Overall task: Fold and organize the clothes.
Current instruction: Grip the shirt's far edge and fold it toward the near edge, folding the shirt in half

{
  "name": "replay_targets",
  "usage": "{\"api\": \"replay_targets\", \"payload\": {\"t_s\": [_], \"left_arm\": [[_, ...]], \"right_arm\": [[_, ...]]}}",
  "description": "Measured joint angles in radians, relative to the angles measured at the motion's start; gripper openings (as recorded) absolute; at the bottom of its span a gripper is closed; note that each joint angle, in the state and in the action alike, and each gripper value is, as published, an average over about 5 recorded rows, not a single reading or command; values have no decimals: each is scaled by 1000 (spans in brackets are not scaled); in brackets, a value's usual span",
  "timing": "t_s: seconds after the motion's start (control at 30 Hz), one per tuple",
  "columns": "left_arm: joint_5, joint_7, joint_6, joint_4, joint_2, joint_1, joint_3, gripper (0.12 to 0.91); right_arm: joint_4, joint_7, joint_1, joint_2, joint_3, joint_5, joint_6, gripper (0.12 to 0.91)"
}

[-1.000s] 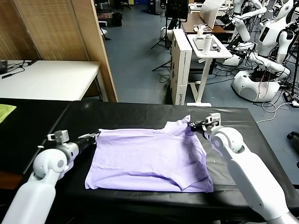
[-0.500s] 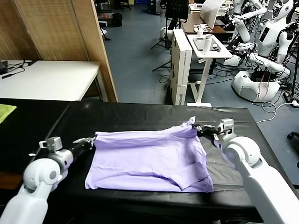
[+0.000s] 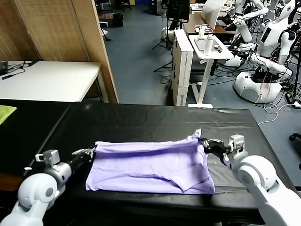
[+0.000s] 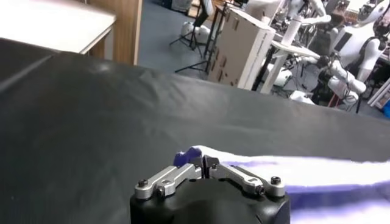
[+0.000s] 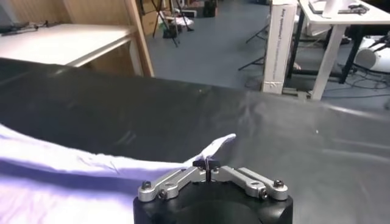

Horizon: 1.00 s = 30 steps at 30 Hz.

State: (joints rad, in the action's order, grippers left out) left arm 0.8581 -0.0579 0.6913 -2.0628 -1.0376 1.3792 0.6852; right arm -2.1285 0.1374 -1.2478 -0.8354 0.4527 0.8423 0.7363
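The T-shirt lies on the black tabletop, nearer to its front edge, with the long axis from left to right. The left gripper pinches the far left corner of the T-shirt and the right gripper pinches the far right corner. The far edge is stretched between them. Both arms are equally near, so I think the fold must go toward the front edge.

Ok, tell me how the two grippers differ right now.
The left gripper pinches the T-shirt's far left corner; the right gripper pinches the far right corner. The left's corner is held up off the table; the right's peaks upward into a point. Both are shut on the shirt's far edge, stretched between them above the black table.
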Motion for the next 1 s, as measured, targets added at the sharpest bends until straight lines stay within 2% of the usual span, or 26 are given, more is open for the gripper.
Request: {"api": "replay_targets", "payload": {"t_s": [0.27, 0.73, 1.0], "left_arm": [[0, 4, -6, -10, -3, 39, 28, 183], [-52, 29, -26, -10, -24, 111, 37, 180], [-57, 29, -33, -30, -36, 146, 47, 180]], "right_arm": [[-16, -5, -66, -3, 20, -16, 0, 140], [2, -8, -110, -15, -4, -45, 0, 140], [18, -8, -104, -19, -18, -48, 0, 140]]}}
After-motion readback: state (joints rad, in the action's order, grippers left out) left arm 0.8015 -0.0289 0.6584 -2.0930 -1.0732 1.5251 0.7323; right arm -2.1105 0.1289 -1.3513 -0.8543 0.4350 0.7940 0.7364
